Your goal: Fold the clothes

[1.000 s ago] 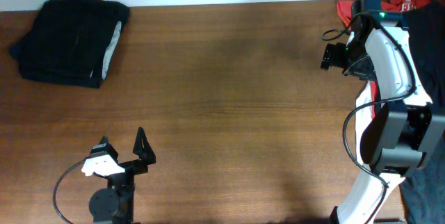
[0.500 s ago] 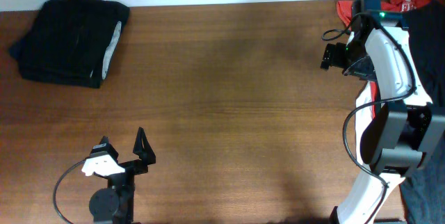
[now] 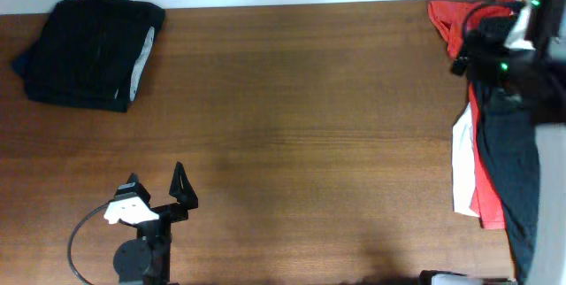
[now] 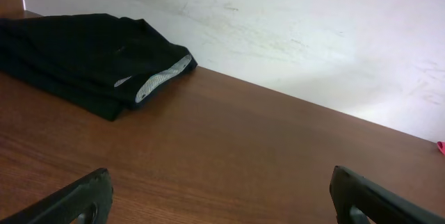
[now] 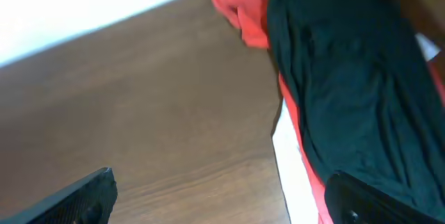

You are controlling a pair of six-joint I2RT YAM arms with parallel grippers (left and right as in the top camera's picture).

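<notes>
A folded black garment [image 3: 88,50] with a pale grey-white inside showing at its edge lies at the table's far left corner; it also shows in the left wrist view [image 4: 83,50]. A pile of unfolded clothes lies along the right edge: a red one [image 3: 447,15], a white one [image 3: 462,165] and a dark one [image 3: 511,152]. My right gripper [image 3: 473,50], blurred, hangs over the pile's far end. In the right wrist view it [image 5: 219,182] is open and empty, with the red [image 5: 243,8], dark [image 5: 341,78] and white [image 5: 295,168] garments beside it. My left gripper [image 3: 156,177] [image 4: 219,175] is open and empty at the front left.
The brown wooden table [image 3: 301,126] runs to a white wall [image 4: 292,22] at the back. The left arm's base and cable [image 3: 133,254] sit at the front edge. The clothes pile lies near the right edge.
My right arm has swung right and back over the clothes pile, uncovering the white, red and dark garments. The left arm and the folded black garment have not moved.
</notes>
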